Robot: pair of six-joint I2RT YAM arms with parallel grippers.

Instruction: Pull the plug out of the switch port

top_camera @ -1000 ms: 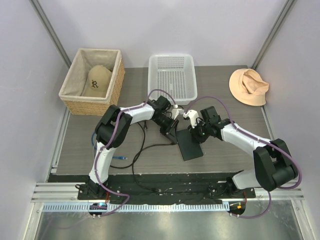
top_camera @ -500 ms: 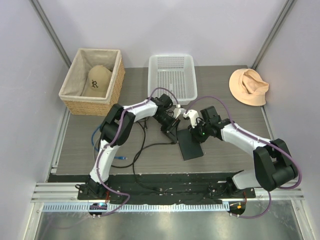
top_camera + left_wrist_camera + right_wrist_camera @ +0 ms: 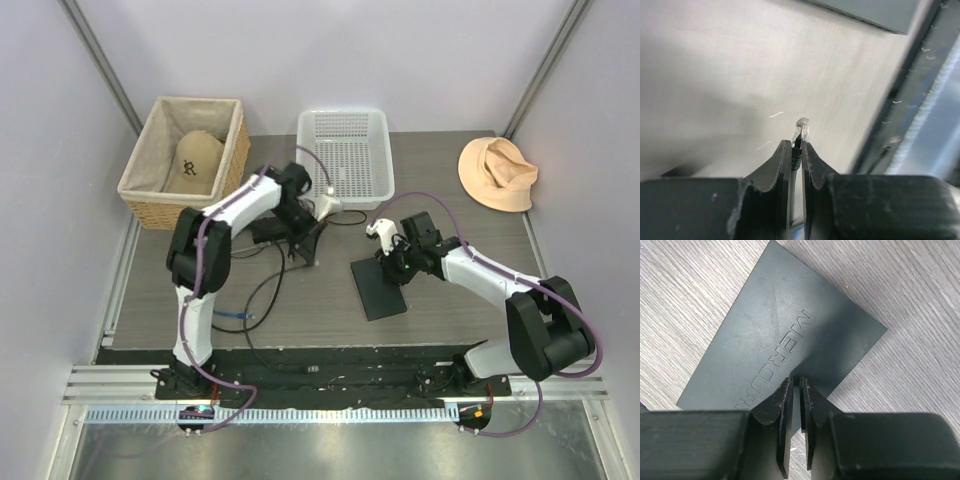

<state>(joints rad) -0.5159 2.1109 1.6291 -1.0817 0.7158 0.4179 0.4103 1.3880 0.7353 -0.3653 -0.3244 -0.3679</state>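
on the grey table [image 3: 450, 300], the flat black switch [image 3: 380, 295] is lying under the right gripper [image 3: 796, 382], whose empty, clenched jaws are bearing on its top. the left gripper [image 3: 796, 146] is hovering well apart, pinching the clear plug [image 3: 801, 129] in mid-air. the switch port itself is hiding from view, but the pull is looking done.

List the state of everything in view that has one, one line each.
plug, out of the switch, pinched in the left gripper
left gripper, shut on the plug
switch, flat on the table, apart from the plug
right gripper, shut, tips down on the switch's top face
wicker basket, holds a tan cap
white basket, nothing in it
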